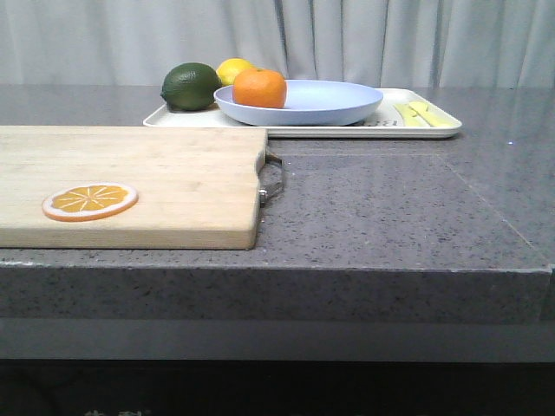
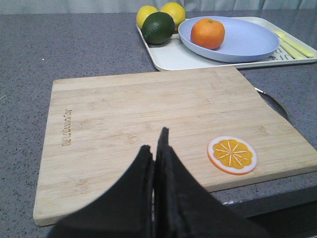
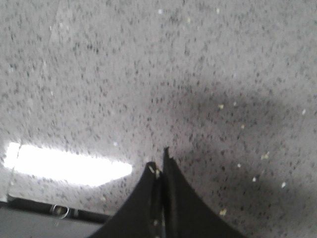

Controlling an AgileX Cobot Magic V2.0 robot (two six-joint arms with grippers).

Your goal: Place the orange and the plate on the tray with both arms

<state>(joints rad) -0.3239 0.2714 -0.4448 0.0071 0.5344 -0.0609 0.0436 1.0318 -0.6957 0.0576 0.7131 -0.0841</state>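
Observation:
The orange (image 1: pixel 259 87) sits on the left part of the lavender-blue plate (image 1: pixel 329 104), and the plate rests on the cream-white tray (image 1: pixel 416 128) at the back of the counter. In the left wrist view the orange (image 2: pixel 207 33), the plate (image 2: pixel 247 42) and the tray (image 2: pixel 171 57) lie far beyond the cutting board. My left gripper (image 2: pixel 155 144) is shut and empty above the near part of the board. My right gripper (image 3: pixel 158 161) is shut and empty over bare speckled counter. Neither gripper shows in the front view.
A pale wooden cutting board (image 1: pixel 156 182) with a metal handle (image 1: pixel 272 180) lies at front left, a flat orange slice (image 1: pixel 90 201) on it. A dark green fruit (image 1: pixel 191 86) and yellow lemons (image 2: pixel 166 11) sit on the tray's left end, pale yellow utensils (image 1: pixel 427 113) on its right.

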